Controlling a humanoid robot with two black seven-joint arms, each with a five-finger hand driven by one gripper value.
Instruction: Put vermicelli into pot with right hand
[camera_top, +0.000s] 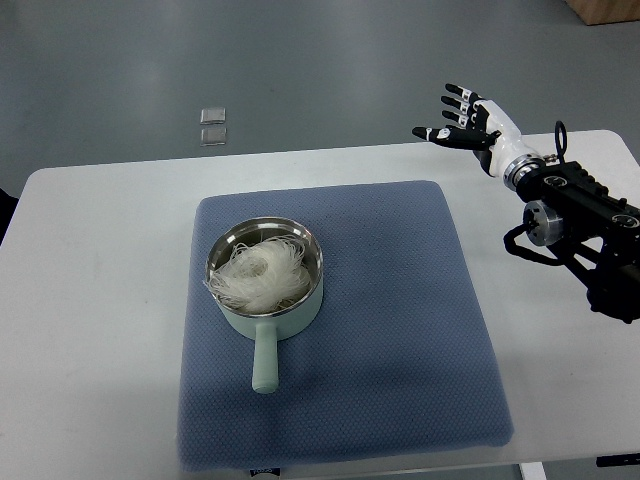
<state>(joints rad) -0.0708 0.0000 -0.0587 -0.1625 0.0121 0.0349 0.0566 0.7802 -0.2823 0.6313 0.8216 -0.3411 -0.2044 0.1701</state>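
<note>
A pale green pot (268, 318) with a steel inside stands on the left part of a blue mat (400, 320), its handle pointing toward the near edge. A white bundle of vermicelli (258, 275) lies inside the pot. My right hand (462, 120) is raised at the table's far right edge, well away from the pot, with its fingers spread and holding nothing. My left arm is out of view.
The mat lies on a white table (100, 300). Two small clear squares (213, 126) lie on the grey floor beyond the table's far edge. My right arm's black forearm (585, 230) reaches over the table's right side.
</note>
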